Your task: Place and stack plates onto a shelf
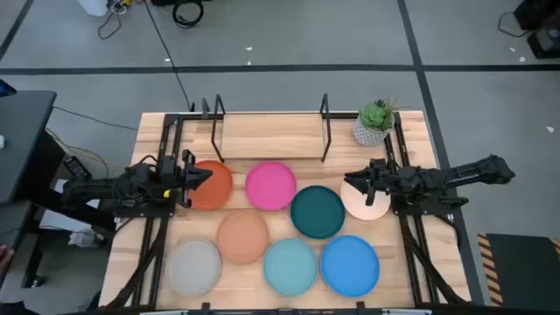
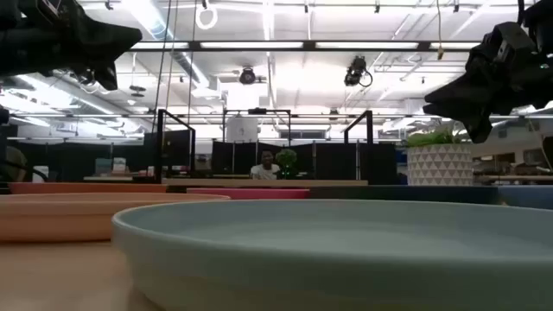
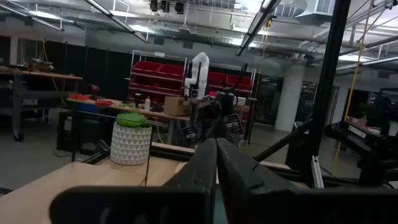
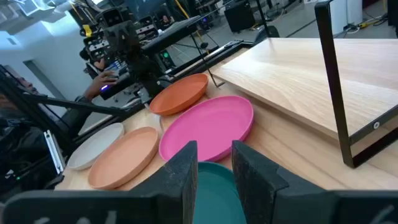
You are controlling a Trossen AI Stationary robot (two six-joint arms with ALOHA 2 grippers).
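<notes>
Eight plates lie flat on the tabletop: orange (image 1: 217, 187), magenta (image 1: 270, 185), dark teal (image 1: 317, 212), pale pink (image 1: 366, 205), salmon (image 1: 242, 236), grey (image 1: 194, 267), light turquoise (image 1: 290, 266) and blue (image 1: 350, 263). The shelf (image 1: 271, 137) stands at the table's far side with nothing on its board. My left gripper (image 1: 208, 176) is shut and empty, held high over the orange plate's left part. My right gripper (image 1: 348, 182) is open and empty, held high over the pale pink plate. Between its fingers the right wrist view shows the dark teal plate (image 4: 214, 186).
A white pot with a green plant (image 1: 374, 125) stands at the far right, beside the shelf's right wire upright (image 1: 325, 122). The plates lie close together, some rims touching. A person (image 2: 263, 164) sits in the room far behind the table.
</notes>
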